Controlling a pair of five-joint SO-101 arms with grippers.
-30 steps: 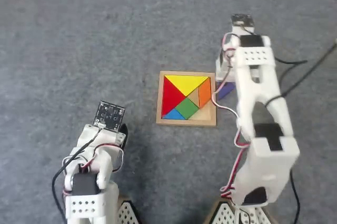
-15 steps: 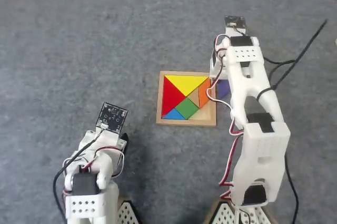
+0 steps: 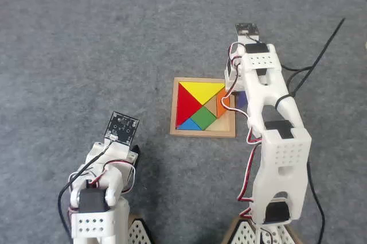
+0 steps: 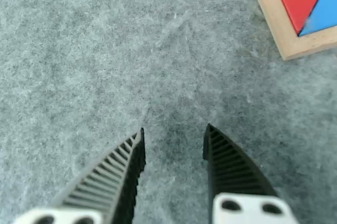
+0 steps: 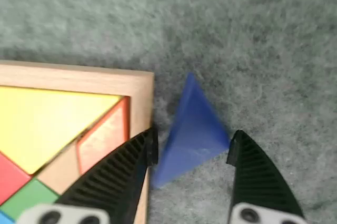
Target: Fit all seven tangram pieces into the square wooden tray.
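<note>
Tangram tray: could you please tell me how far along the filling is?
Done: five coloured pieces sit in the tray. In hand: the open right gripper straddles the dark blue triangle on the carpet beside the tray. Left: seating that triangle; bare wood shows in the tray.

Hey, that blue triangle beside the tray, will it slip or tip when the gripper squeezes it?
Probably stiff: the blue triangle looks like a solid block with crisp edges. It lies flat on the mat, so tipping seems unlikely. Its slanted sides meet at a point, so it may twist or squirt out of the right gripper.
</note>
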